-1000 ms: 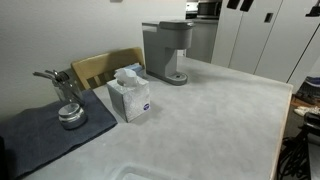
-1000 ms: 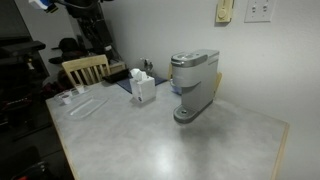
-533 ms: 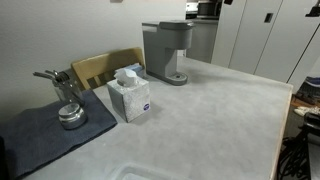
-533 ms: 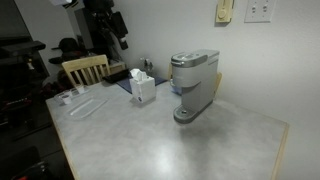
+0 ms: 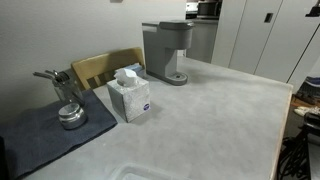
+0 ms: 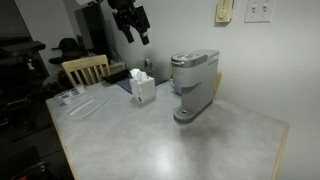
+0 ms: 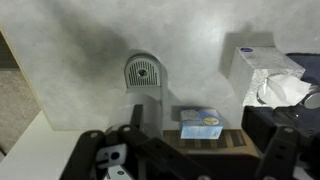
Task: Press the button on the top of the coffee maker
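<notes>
The pale, mottled table (image 5: 220, 110) is carrying just a few things. The coffee maker (image 5: 168, 50) is standing on its round base near the wall-side edge. The white-and-blue tissue box (image 5: 130, 97) is sitting apart from it, along the same edge. A dark cloth (image 5: 40, 135) is lying flat beside the box, and in an exterior view a clear tray (image 6: 85, 106) is resting close by.
</notes>
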